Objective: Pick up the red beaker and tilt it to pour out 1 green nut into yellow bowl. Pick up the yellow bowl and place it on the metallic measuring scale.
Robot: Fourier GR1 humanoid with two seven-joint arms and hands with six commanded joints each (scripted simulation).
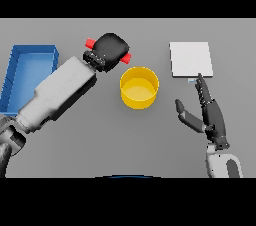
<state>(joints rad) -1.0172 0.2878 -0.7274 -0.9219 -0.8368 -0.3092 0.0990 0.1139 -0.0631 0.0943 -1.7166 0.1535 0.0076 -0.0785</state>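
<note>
My left hand (111, 48) is curled round the red beaker (90, 43), which lies tilted on its side; only its red ends show on either side of the hand, one at the left and one at the right near the bowl's rim. The yellow bowl (139, 87) stands just right of and below that hand; I cannot make out a green nut inside it. The metallic measuring scale (190, 59) is a pale square plate at the upper right. My right hand (206, 110) rests open below the scale, fingers pointing up toward it.
A blue tray (25, 72) lies along the left edge of the grey table, beside my left forearm.
</note>
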